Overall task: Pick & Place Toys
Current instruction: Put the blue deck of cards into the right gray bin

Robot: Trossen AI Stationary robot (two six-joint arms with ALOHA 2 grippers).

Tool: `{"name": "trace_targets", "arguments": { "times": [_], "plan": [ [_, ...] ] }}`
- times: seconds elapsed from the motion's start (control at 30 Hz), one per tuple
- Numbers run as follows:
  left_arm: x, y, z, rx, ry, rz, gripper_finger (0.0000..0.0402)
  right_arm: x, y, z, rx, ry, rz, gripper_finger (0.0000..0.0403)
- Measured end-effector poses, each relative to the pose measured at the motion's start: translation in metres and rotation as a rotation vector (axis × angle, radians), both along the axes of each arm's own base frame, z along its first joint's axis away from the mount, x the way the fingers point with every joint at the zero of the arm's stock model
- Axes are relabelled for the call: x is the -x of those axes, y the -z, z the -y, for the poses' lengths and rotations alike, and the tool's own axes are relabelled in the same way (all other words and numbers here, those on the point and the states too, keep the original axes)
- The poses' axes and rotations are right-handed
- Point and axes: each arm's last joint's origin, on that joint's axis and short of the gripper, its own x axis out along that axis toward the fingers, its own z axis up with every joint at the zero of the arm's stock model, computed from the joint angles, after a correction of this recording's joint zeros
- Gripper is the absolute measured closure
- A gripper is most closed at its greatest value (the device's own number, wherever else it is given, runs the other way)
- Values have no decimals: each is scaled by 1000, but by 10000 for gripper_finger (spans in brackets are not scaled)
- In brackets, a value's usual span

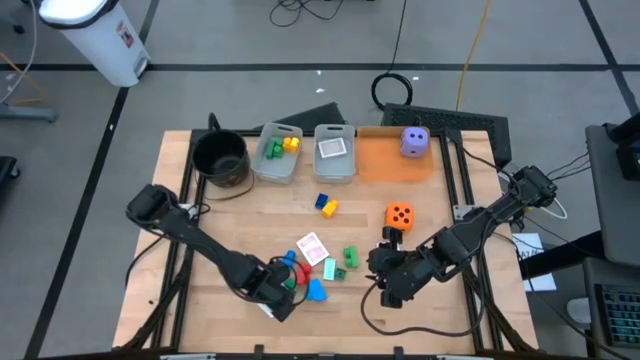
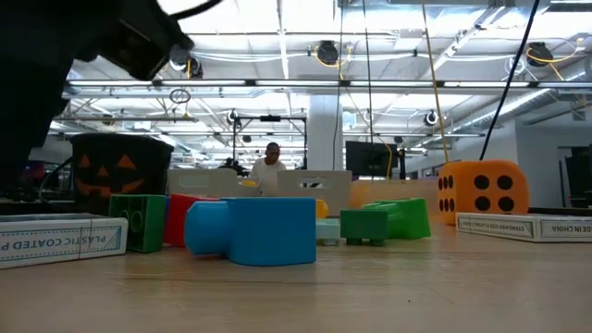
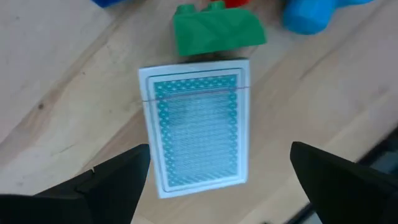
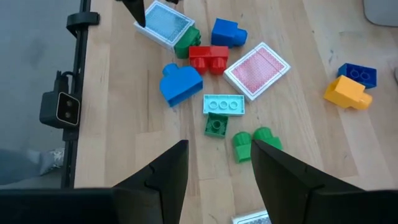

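Note:
A teal-backed card deck point(image 3: 196, 127) lies flat on the wooden table, its far end next to a green block point(image 3: 214, 30). My left gripper point(image 3: 221, 155) points down over the deck, open, one finger on each long side, clear of it. In the high view it point(image 1: 278, 298) is at the near left of the toy cluster. My right gripper point(image 4: 219, 146) hangs open and holds nothing above the table's near right point(image 1: 388, 288). In front of it lie a red block point(image 4: 208, 57), blue blocks point(image 4: 180, 84), a red-backed deck point(image 4: 257, 70) and green blocks point(image 4: 255, 142).
An orange die point(image 1: 401, 214) sits right of centre. A purple die point(image 1: 415, 141) rests on the orange tray point(image 1: 380, 160) at the far right. Two clear bins point(image 1: 278, 152) point(image 1: 335, 152) and a black pot point(image 1: 220, 157) line the far edge. Yellow and blue blocks point(image 1: 326, 205) lie mid-table.

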Motion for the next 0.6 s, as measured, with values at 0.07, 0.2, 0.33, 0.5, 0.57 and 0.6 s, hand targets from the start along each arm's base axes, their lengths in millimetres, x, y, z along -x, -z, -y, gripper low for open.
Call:
{"name": "trace_targets", "arguments": {
  "times": [0.07,0.2,0.33,0.5,0.57,0.6],
  "plan": [
    [0,6,0,-13,6,-22,9,0,0,0,0,0,0,236],
    [-2,13,2,-11,9,-50,9,0,0,0,0,1,0,236],
    [-3,19,2,-13,10,-64,9,0,0,0,0,0,0,236],
    [-6,23,2,-20,0,-51,9,0,0,0,1,-1,0,236],
    [-7,27,3,-28,3,-56,9,0,0,0,1,0,-1,236],
    [-8,28,3,-27,2,-61,9,0,0,0,1,0,-1,236]
  ]
}}
